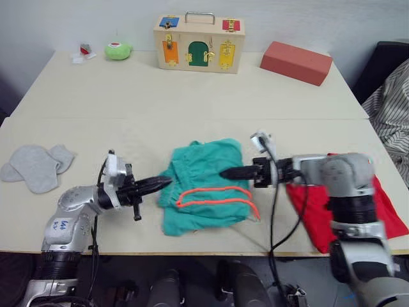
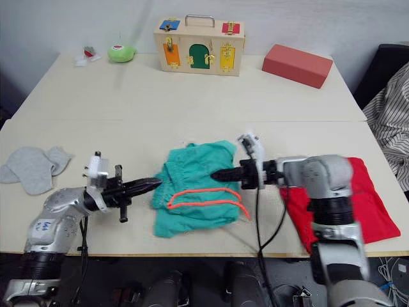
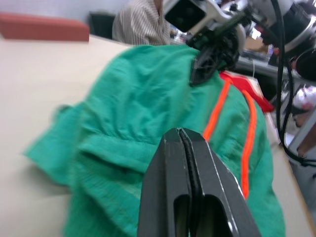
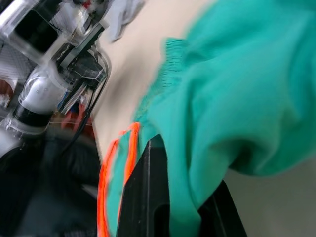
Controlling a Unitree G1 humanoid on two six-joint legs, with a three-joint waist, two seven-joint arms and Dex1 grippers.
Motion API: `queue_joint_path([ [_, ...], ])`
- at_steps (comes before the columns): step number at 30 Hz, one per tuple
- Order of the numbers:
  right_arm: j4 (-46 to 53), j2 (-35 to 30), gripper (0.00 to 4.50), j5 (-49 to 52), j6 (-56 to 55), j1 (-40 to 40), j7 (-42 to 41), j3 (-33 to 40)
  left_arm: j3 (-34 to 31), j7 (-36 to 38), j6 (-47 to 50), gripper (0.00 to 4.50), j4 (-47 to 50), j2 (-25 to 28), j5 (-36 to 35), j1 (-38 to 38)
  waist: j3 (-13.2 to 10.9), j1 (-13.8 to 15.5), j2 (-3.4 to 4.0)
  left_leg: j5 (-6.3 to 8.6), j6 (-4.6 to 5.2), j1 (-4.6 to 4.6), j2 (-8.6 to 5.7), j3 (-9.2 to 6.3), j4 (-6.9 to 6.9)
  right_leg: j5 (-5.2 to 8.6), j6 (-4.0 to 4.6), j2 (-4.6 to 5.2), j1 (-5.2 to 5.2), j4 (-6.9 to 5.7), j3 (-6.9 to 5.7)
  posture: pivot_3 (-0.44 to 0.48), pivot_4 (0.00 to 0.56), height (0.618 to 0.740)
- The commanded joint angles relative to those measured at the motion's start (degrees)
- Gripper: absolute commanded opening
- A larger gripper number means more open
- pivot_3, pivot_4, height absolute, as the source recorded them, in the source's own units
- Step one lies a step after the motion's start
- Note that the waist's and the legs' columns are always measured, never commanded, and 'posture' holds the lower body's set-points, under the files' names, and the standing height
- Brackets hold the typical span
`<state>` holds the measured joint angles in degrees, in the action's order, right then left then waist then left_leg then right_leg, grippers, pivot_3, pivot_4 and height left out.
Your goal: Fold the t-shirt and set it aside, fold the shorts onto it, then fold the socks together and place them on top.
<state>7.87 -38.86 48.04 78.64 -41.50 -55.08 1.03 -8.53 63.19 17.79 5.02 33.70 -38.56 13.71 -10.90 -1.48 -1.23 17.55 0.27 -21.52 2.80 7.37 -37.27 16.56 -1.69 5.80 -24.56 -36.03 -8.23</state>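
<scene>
The teal shorts [image 1: 204, 188] lie crumpled at the table's front centre, with the orange drawstring [image 1: 214, 195] looped across them. My right gripper [image 1: 225, 172] reaches in from the right and is shut on a fold of the shorts [image 4: 232, 98]; in the right wrist view the cloth bulges between its fingers. My left gripper [image 1: 167, 183] is shut, its tip at the shorts' left edge by the waistband [image 3: 128, 148], with no cloth seen between its fingers [image 3: 170, 168]. The red t-shirt [image 2: 364, 192] lies at the front right, partly under my right arm. The grey socks [image 1: 38, 166] rest at the far left.
A wooden latch box [image 1: 199, 43], a red block [image 1: 296, 62] and a green toy [image 1: 117, 50] stand along the back of the table [image 1: 128, 96]. Striped fabric [image 1: 391, 109] hangs beyond the right edge. The table's front edge runs just below the shorts.
</scene>
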Motion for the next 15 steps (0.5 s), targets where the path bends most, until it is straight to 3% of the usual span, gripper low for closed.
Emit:
queue_joint_path([
  [1,8.75,-16.62,0.05,3.18,-4.60,2.02,-16.18,1.51,-0.79,-1.59,0.35,0.00,2.30,-0.74,-0.66,0.03,-0.04,0.30,0.07,0.02,0.03,-0.02,-0.02,-0.02,0.03,-0.01,-0.03,-0.01,0.00,0.06,-0.01,0.000,0.150,0.740],
  [6,7.07,-33.79,0.05,0.71,-12.39,6.76,-28.45,4.59,1.04,-0.49,-0.87,0.00,1.12,-1.71,1.27,0.07,-0.13,0.35,-0.06,0.10,-0.02,0.04,0.03,0.07,0.05,-0.02,-0.07,-0.16,0.04,0.18,0.02,0.000,0.150,0.740],
  [9,1.14,-42.09,0.05,-3.01,-18.56,10.65,-34.58,6.72,1.55,0.19,-1.17,0.00,-0.10,-1.89,1.85,0.66,-0.14,0.33,-0.07,0.08,-0.07,0.05,0.05,0.09,0.06,-0.02,-0.07,-0.19,0.02,0.16,0.04,0.000,0.150,0.740],
  [15,-12.78,-51.11,0.05,-9.09,-35.74,18.64,-37.42,5.73,1.89,1.32,-1.18,0.00,-1.88,-1.73,2.42,1.93,-0.16,0.69,-0.08,0.05,-0.12,0.10,0.06,0.19,0.02,-0.04,-0.10,-0.20,0.02,0.15,0.15,0.000,0.150,0.740],
])
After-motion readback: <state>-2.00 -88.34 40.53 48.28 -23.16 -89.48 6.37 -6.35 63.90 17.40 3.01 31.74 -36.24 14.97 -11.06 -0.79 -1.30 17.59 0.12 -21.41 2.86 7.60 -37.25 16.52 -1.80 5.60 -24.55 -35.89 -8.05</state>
